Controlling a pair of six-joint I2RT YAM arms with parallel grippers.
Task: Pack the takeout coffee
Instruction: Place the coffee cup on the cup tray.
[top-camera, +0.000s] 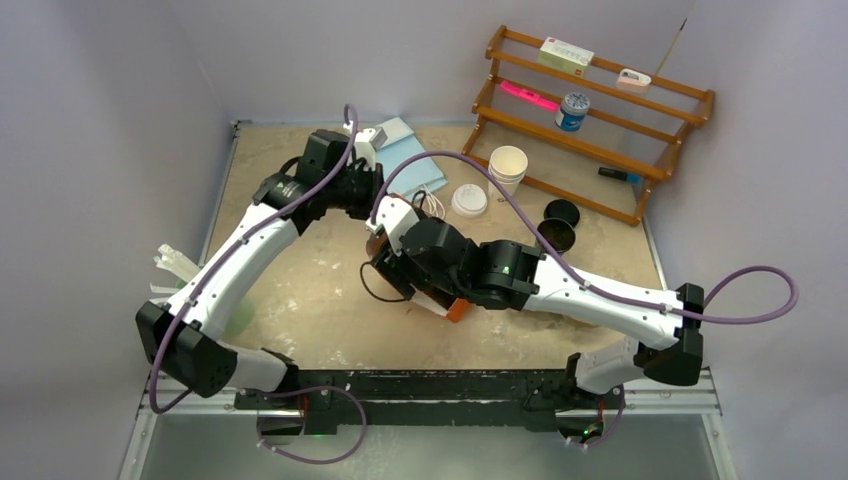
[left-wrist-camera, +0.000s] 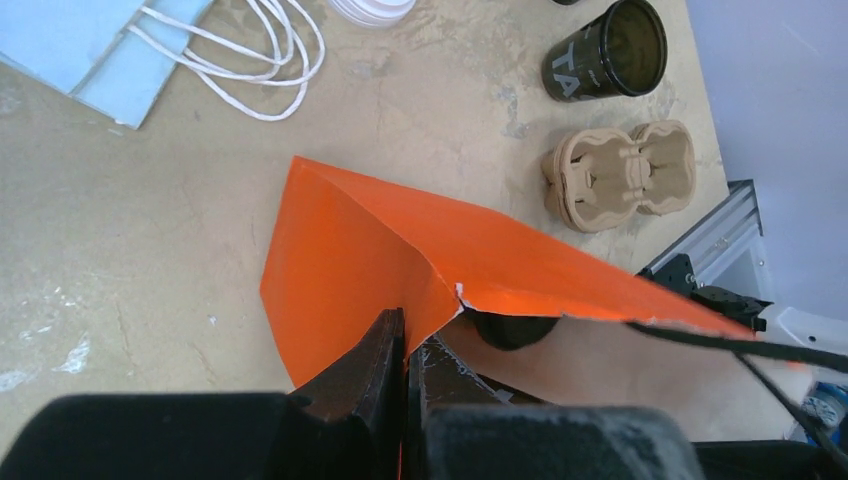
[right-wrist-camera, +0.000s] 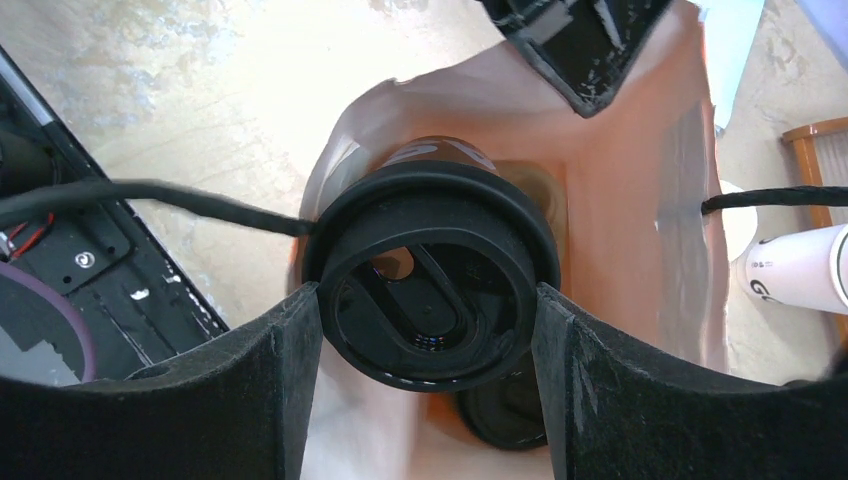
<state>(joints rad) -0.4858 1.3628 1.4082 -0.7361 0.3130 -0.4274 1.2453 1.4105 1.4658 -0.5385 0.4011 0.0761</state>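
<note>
My right gripper (right-wrist-camera: 428, 300) is shut on a lidded black cup (right-wrist-camera: 430, 215) and holds it inside the open mouth of an orange paper bag (right-wrist-camera: 640, 200). A second black lid (right-wrist-camera: 500, 415) shows deeper in the bag, under the cup. My left gripper (left-wrist-camera: 405, 338) is shut on the torn top edge of the orange bag (left-wrist-camera: 350, 250) and holds it open. Another black cup with white print (left-wrist-camera: 605, 55) stands lidless on the table, also in the top view (top-camera: 557, 236) beside a loose black lid (top-camera: 562, 212). In the top view both grippers meet over the bag (top-camera: 452, 308).
A brown pulp carrier (left-wrist-camera: 620, 175) lies near the lidless cup. A blue bag with white handles (top-camera: 410, 160), stacked white cups (top-camera: 508, 166) and a white lid (top-camera: 468, 200) sit at the back. A wooden rack (top-camera: 600, 110) stands at the back right.
</note>
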